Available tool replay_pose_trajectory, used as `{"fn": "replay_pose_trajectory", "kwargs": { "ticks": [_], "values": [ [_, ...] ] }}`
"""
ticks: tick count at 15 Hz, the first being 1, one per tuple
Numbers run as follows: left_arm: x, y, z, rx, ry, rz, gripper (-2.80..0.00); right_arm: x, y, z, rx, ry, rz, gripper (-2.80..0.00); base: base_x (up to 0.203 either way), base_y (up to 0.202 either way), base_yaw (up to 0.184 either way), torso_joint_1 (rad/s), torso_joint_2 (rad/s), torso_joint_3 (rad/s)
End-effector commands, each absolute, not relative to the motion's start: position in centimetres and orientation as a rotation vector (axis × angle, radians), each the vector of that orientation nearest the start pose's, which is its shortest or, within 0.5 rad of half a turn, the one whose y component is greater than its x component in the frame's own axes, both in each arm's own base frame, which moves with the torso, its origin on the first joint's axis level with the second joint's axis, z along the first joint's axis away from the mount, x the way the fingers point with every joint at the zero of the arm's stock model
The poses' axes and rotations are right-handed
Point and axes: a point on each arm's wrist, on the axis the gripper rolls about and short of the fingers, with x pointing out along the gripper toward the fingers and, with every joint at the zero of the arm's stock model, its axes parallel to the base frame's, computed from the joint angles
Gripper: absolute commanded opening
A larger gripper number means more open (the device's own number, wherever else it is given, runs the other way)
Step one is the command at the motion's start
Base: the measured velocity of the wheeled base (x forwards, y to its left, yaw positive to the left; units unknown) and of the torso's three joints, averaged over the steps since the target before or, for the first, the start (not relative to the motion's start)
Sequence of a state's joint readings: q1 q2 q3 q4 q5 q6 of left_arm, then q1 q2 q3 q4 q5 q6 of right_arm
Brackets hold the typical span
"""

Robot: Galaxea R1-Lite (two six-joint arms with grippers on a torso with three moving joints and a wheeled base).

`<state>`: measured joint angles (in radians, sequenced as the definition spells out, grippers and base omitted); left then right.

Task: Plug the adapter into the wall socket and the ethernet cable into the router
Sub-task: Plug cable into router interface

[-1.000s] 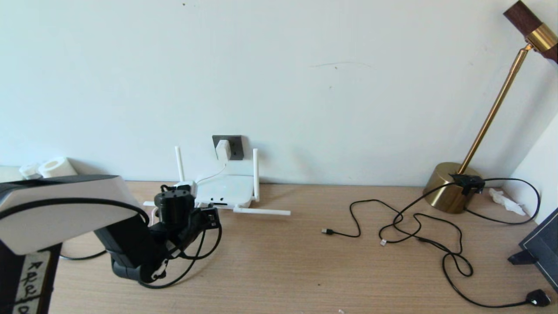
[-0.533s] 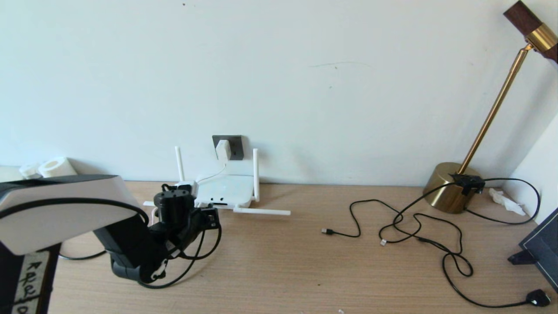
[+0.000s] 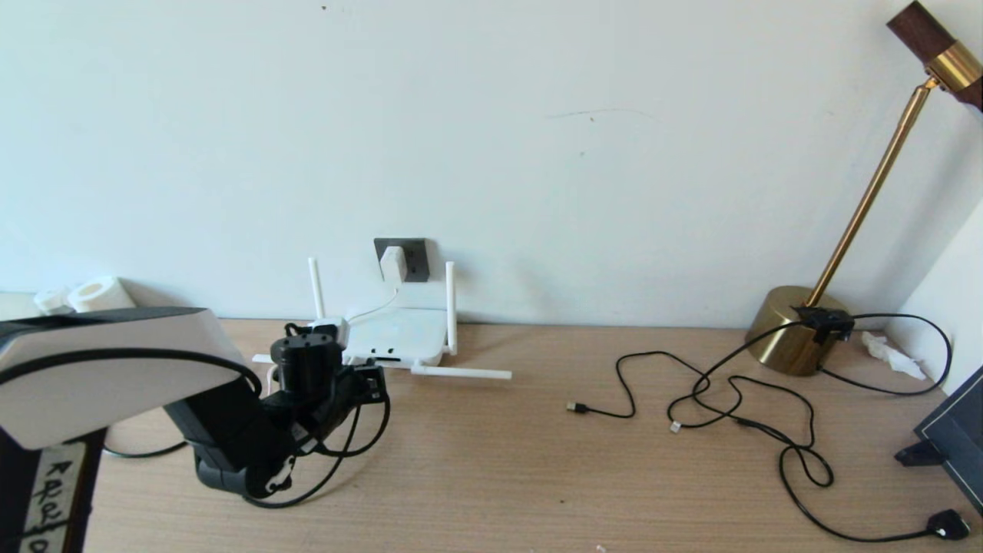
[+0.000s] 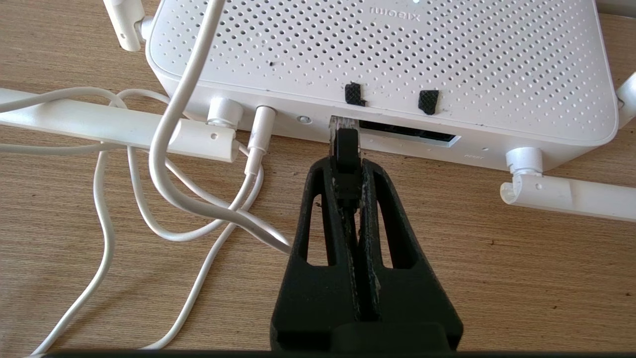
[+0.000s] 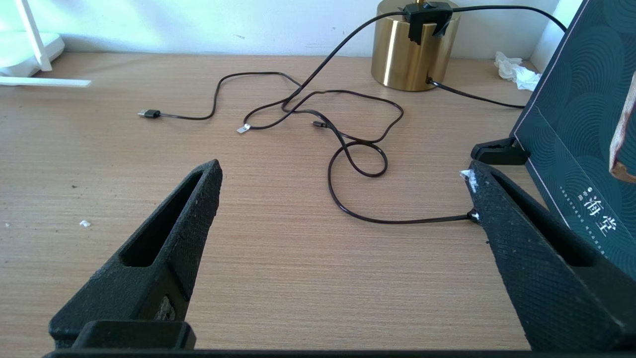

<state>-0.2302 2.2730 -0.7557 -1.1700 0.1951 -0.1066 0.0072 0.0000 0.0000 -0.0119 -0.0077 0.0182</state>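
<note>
My left gripper stays pinched on the ethernet cable, its clear tip at the router port by the tabletop's back edge. Nothing has shifted this past second, so I judge it's seating. My right gripper idles spread wide; the adapter sits in the wall socket.

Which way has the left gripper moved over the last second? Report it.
No. In the head view the left gripper sits at the same spot before the router, shut on the ethernet cable at its port.
</note>
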Motion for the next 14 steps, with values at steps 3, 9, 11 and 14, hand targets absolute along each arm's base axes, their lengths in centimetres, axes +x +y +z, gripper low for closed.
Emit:
{"fn": "replay_pose_trajectory", "kwargs": {
  "ticks": [3, 9, 11, 14],
  "values": [
    [36.56, -8.17, 2.25, -0.033, 0.340, -0.017, -2.80, -2.27, -0.03, 7.68, 0.018, -0.011, 0.000, 0.00, 0.000, 0.000, 0.000, 0.000, 0.00, 0.000],
    [36.55, -8.23, 2.19, -0.008, 0.341, -0.022, -2.80, -2.27, -0.03, 7.68, 0.018, -0.011, 0.000, 0.00, 0.000, 0.000, 0.000, 0.000, 0.00, 0.000],
    [36.54, -8.23, 2.30, -0.008, 0.338, -0.022, -2.80, -2.27, -0.03, 7.68, 0.018, -0.011, 0.000, 0.00, 0.000, 0.000, 0.000, 0.000, 0.00, 0.000],
    [36.54, -8.40, 2.27, -0.006, 0.338, -0.027, -2.80, -2.27, -0.03, 7.68, 0.018, -0.011, 0.000, 0.00, 0.000, 0.000, 0.000, 0.000, 0.00, 0.000]
  ]
}}
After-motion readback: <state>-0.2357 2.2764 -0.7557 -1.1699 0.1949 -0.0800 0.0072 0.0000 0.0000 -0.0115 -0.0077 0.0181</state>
